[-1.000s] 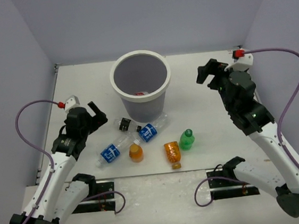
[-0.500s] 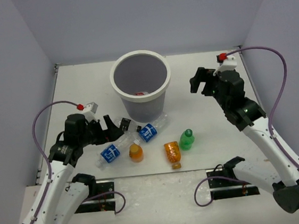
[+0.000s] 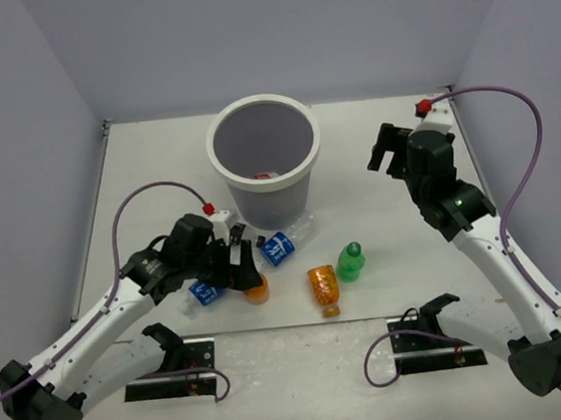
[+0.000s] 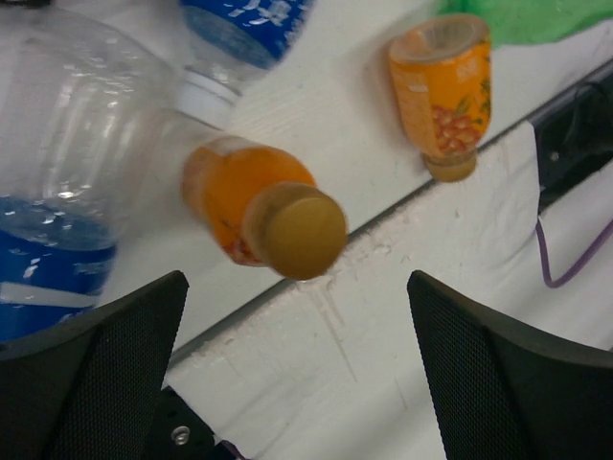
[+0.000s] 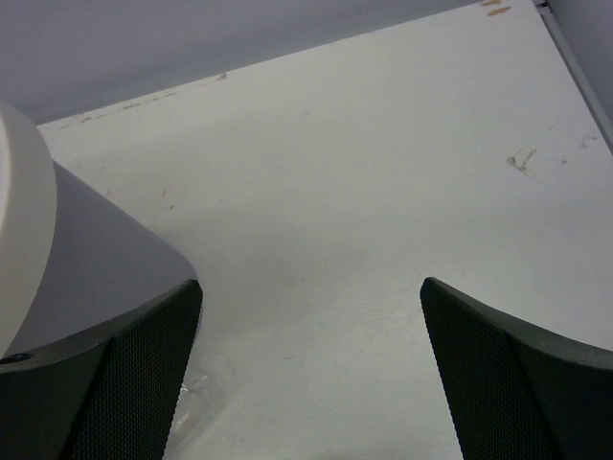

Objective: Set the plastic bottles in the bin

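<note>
The grey-white bin (image 3: 216, 147) stands at the table's back middle, with a red-labelled bottle (image 3: 265, 175) lying in it. In front of it are two clear blue-label bottles (image 3: 279, 246) (image 3: 205, 294), two orange bottles (image 3: 256, 291) (image 3: 323, 286) and a green bottle (image 3: 350, 261). My left gripper (image 3: 244, 265) is open and hovers just above the left orange bottle (image 4: 251, 213), whose cap faces the wrist camera, above the gap between my fingers (image 4: 124, 335). My right gripper (image 3: 386, 147) is open and empty, to the right of the bin (image 5: 86, 259).
The table's front edge and the black arm mounts (image 3: 181, 358) lie just near of the bottles. A purple cable (image 4: 565, 259) loops off the front edge. Grey walls close in the table on three sides.
My left arm has swung right and lowered over the bottle cluster, now above the left orange bottle. My right gripper shifted slightly near the bin's right side. No bottle has moved.
</note>
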Motion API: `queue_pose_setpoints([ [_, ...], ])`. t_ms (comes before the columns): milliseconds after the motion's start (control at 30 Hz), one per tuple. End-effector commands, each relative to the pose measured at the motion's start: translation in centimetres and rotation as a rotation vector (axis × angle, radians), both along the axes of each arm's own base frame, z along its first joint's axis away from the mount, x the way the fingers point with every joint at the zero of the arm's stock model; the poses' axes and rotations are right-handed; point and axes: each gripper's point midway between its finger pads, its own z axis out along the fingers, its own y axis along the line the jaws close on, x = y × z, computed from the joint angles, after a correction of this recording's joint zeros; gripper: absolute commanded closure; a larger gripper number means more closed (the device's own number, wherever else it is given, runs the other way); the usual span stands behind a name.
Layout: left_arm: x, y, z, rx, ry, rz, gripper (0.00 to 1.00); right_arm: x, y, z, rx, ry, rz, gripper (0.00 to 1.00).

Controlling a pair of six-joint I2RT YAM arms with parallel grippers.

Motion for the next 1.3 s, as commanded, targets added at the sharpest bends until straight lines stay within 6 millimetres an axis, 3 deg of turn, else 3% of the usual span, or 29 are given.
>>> queue_pose_setpoints([
  [0, 1.1, -1.4, 3.3, 0.05, -0.112, 0.048, 0.0, 0.0, -2.2, 1.1, -0.014, -0.024, -0.127, 0.01],
  [167, 0.1, -1.3, 0.3, 0.236, -0.021, 0.007, 0.0, -0.1, -2.8, 0.9, -0.028, -0.019, -0.156, 0.01],
  [533, 0.6, -2.1, -1.1, 0.366, -0.07, -0.016, 0.02, -0.3, -3.4, 0.0, -0.039, -0.006, -0.19, 0.01],
  [667, 0.6, -1.9, -1.9, 0.412, -0.069, -0.012, 0.19, -0.3, -3.6, -0.1, -0.045, -0.003, -0.199, 0.01],
  [833, 0.8, -1.9, -2.3, 0.45, -0.068, -0.013, 0.28, -0.4, -3.5, -0.2, -0.043, -0.001, -0.195, 0.01],
  [1000, 1.1, -2.0, -2.4, 0.468, -0.084, -0.006, 0.45, -0.5, -3.5, -0.2, -0.042, -0.001, -0.195, 0.01],
  [1267, 0.8, -2.3, -2.6, 0.473, -0.076, -0.02, 0.62, -0.4, -3.9, -0.3, -0.059, 0.002, -0.212, 0.01],
])
